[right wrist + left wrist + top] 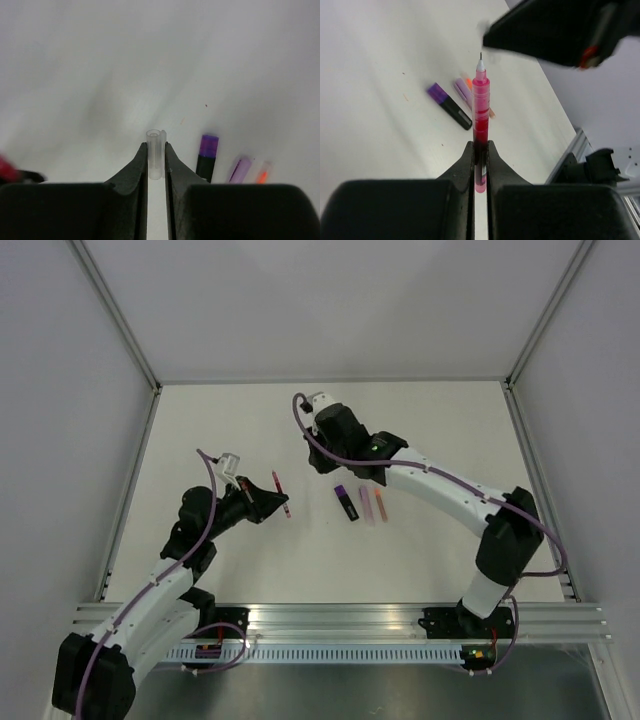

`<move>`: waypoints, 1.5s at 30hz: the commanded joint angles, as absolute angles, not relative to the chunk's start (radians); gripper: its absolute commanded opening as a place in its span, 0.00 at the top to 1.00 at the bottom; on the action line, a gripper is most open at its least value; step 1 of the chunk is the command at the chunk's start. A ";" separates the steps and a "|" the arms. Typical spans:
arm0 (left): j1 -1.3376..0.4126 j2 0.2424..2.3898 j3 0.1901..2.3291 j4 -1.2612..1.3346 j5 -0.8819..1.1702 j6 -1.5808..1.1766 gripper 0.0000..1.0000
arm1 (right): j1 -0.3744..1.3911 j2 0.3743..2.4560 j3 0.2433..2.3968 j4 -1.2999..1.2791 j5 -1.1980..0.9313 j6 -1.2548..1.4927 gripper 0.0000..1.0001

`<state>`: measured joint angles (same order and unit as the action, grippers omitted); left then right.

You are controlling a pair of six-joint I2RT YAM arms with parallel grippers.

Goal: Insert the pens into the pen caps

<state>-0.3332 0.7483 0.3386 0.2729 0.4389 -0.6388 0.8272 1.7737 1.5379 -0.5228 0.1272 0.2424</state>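
Observation:
My left gripper (262, 497) is shut on the thin red pen (283, 495). In the left wrist view the red pen (481, 105) sticks out past the gripper (480, 146), nib pointing away, above the table. My right gripper (348, 460) hangs above the table behind the other pens. It is shut on a small clear pen cap (155, 154), open end outward, between its fingertips (156, 150). The black purple-tipped marker (347, 503), the lilac pen (365, 505) and the orange pen (379, 503) lie side by side on the table. Purple and orange caps are in view.
The white table (450, 420) is walled at the back and sides. An aluminium rail (340, 620) runs along the near edge. The right gripper's blurred body (555, 30) shows above the red pen's nib in the left wrist view.

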 commanded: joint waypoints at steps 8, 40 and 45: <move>-0.382 0.960 0.374 0.569 0.770 -0.701 0.98 | 0.841 1.465 1.306 -0.066 0.026 0.403 1.00; -0.393 0.959 0.364 0.634 0.792 -0.718 0.98 | 0.856 1.401 1.097 0.202 -0.144 0.572 1.00; -0.391 0.956 0.362 0.634 0.785 -0.718 0.98 | 0.871 1.391 1.063 0.195 -0.137 0.568 1.00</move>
